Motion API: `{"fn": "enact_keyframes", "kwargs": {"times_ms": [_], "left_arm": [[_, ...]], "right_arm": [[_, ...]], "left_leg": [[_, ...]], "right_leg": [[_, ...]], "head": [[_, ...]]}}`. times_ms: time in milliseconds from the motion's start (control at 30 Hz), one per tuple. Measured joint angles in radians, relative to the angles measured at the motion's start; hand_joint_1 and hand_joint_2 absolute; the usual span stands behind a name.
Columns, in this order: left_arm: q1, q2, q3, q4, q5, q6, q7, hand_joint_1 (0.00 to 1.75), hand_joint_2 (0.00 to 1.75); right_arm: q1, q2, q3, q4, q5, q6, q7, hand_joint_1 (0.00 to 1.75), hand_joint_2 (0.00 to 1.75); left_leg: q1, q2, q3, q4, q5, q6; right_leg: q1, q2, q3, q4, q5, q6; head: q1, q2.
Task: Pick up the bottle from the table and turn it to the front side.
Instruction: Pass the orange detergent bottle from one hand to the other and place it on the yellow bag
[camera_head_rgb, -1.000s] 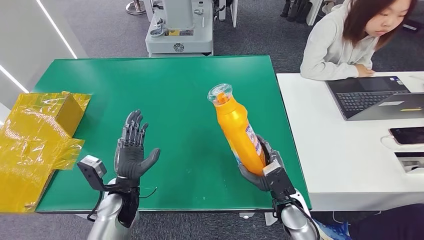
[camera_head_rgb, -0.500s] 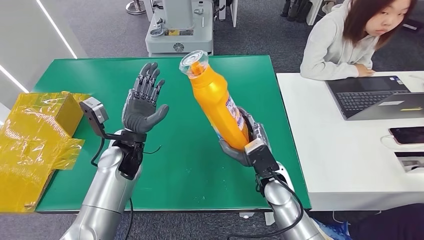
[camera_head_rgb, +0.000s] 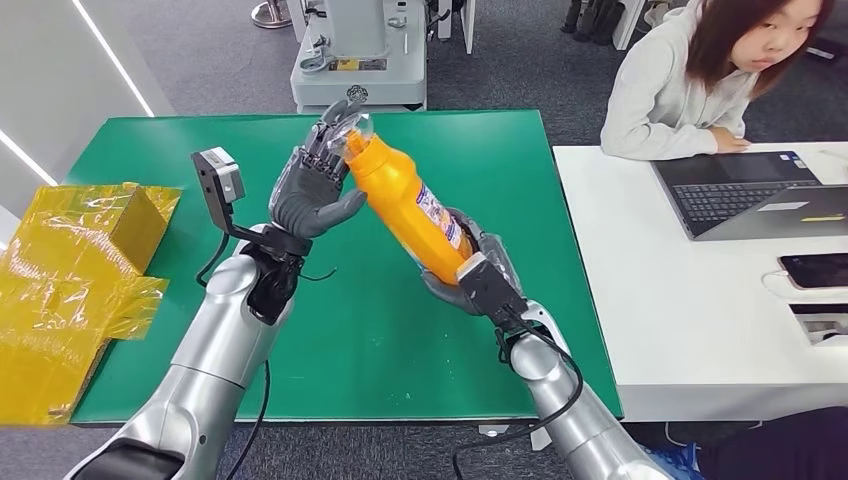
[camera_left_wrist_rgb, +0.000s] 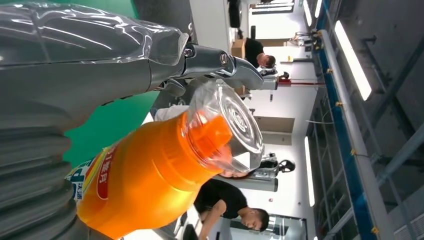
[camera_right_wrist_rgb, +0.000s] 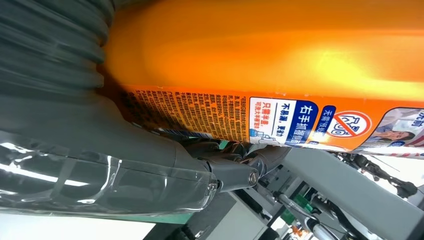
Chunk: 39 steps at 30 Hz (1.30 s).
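A: Where's the orange bottle (camera_head_rgb: 405, 205)?

B: Upper centre of the head view, lifted off the green table (camera_head_rgb: 150, 140), tilted, clear cap toward the top left. The right hand (camera_head_rgb: 462, 275) grips its base.

A: And the left hand (camera_head_rgb: 312, 185)?

B: Raised against the neck, fingers by the cap; gripping or only touching, I can't tell.

A: Progress?

B: Pick-up looks done. Turning the label to the front seems left.
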Motion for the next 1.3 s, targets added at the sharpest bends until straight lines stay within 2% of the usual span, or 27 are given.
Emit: {"fn": "enact_keyframes", "kwargs": {"times_ms": [267, 467, 633, 1233, 1267, 1300], "left_arm": [[-0.014, 0.019, -0.012, 0.043, -0.005, -0.008, 0.006, 0.00, 1.75], [-0.024, 0.033, -0.014, 0.077, -0.015, 0.021, 0.002, 0.00, 1.75], [-0.038, 0.044, -0.014, 0.105, -0.009, 0.007, 0.003, 0.00, 1.75], [-0.084, 0.021, -0.020, 0.117, 0.070, -0.082, 0.088, 0.00, 1.75], [-0.085, 0.020, -0.020, 0.117, 0.079, -0.088, 0.093, 0.08, 1.75], [-0.087, 0.019, -0.022, 0.117, 0.086, -0.094, 0.099, 0.44, 1.75]], "right_arm": [[-0.008, 0.000, -0.016, 0.005, 0.046, 0.008, 0.026, 1.75, 1.75], [-0.012, 0.005, -0.009, -0.017, 0.142, -0.017, 0.019, 1.75, 1.75], [-0.012, 0.009, 0.019, -0.042, 0.212, -0.037, 0.058, 1.75, 1.75], [-0.058, 0.034, 0.033, 0.079, 0.264, -0.054, 0.088, 1.75, 1.75], [-0.059, 0.034, 0.032, 0.088, 0.266, -0.062, 0.087, 1.75, 1.75], [-0.060, 0.034, 0.029, 0.096, 0.268, -0.070, 0.084, 1.75, 1.75]], "left_leg": [[0.000, 0.000, 0.000, 0.000, 0.000, 0.000], [0.000, 0.000, -0.001, 0.000, 0.000, 0.000], [0.000, 0.000, -0.001, 0.000, 0.000, 0.000], [0.000, 0.000, -0.001, 0.000, 0.000, 0.000], [0.000, 0.000, -0.001, 0.000, 0.000, 0.000], [0.000, 0.000, -0.001, 0.000, 0.000, 0.000]], "right_leg": [[0.000, 0.000, -0.001, 0.000, 0.000, 0.000], [0.000, 0.000, -0.001, 0.001, 0.000, 0.000], [0.000, 0.000, -0.001, 0.000, 0.000, 0.000], [0.000, 0.000, -0.001, 0.000, 0.000, 0.000], [0.000, 0.000, -0.001, 0.000, 0.000, 0.000], [0.000, 0.000, -0.001, 0.000, 0.000, 0.000]], "head": [[0.000, 0.000], [0.000, 0.000], [0.000, 0.000], [0.000, 0.000], [0.000, 0.000], [0.000, 0.000]]}}
